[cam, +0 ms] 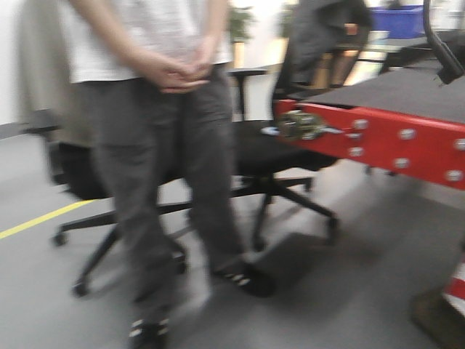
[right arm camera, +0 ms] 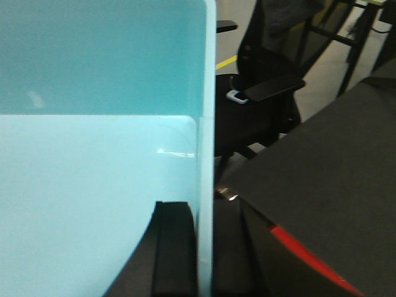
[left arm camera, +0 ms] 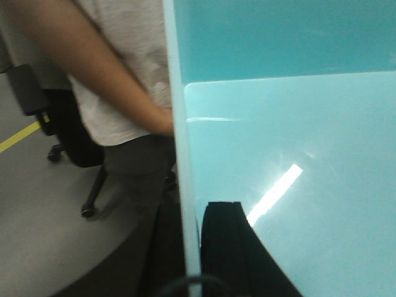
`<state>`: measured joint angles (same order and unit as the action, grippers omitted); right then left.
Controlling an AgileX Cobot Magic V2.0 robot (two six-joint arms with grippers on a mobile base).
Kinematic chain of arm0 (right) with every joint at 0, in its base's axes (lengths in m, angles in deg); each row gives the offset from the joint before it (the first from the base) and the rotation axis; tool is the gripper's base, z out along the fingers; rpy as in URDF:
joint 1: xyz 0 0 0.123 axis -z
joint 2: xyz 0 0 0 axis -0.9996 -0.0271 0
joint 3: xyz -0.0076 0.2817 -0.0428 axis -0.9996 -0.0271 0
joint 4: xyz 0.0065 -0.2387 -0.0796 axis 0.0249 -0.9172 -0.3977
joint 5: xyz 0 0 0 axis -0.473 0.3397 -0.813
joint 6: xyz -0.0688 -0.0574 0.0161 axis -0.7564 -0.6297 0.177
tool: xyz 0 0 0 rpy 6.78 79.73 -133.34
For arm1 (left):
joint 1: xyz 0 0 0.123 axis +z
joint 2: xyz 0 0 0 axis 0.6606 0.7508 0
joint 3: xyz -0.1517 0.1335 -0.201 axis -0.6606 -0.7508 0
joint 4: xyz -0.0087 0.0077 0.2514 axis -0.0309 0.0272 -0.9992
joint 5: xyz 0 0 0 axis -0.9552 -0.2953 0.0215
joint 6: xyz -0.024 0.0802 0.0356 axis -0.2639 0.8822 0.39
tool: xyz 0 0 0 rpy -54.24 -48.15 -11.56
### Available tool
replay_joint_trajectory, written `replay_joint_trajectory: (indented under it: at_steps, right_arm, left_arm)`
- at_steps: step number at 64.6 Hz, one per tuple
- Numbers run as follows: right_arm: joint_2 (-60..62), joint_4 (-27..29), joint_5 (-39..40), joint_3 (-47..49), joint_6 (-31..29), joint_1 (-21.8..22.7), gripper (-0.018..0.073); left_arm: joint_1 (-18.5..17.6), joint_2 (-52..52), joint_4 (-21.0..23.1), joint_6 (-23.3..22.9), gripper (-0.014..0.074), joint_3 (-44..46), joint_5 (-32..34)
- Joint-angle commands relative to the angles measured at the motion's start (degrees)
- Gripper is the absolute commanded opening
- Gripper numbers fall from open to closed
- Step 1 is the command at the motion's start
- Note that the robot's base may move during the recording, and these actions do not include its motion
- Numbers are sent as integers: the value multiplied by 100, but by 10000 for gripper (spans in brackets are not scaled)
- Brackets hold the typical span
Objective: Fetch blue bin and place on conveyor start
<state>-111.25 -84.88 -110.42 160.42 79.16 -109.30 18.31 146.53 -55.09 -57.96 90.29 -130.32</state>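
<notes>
- Your left gripper [left arm camera: 189, 213] is clamped on the left wall of the blue bin [left arm camera: 297, 154]. One black finger [left arm camera: 223, 247] lies inside the tub against the wall. A dark, blurred shape sits just outside the rim.
- Your right gripper [right arm camera: 204, 210] is clamped on the bin's right wall [right arm camera: 93, 173]. One black finger [right arm camera: 173, 247] is inside and the other is just outside, with the thin pale rim between them.
- The bin hangs between the two grippers, its pale turquoise floor facing both wrist cameras. The front camera does not show it.
- In the right wrist view, the conveyor start [right arm camera: 328, 173] lies just right of the bin's right wall, beside the tub and not under it. A strip of its red frame shows at the near right.
- In the front view, the conveyor start [cam: 407, 91] sits to the right: a dark grey belt ending at a red frame with silver bolts.
- A person [cam: 160, 109] stands to the left with hands clasped, beside a black office chair [cam: 269, 156].
- The front picture is blurred.
</notes>
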Motion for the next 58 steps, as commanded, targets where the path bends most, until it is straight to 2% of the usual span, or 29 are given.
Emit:
replay_joint_trajectory:
  at_steps: [1, 58]
  right_arm:
    - [68, -235, 258, 84, -68, 14, -162]
    - [68, -230, 257, 84, -68, 14, -162]
  left_arm:
    - [1, -88, -69, 50, -111, 51, 132]
    - [1, -88, -114, 50, -111, 51, 129]
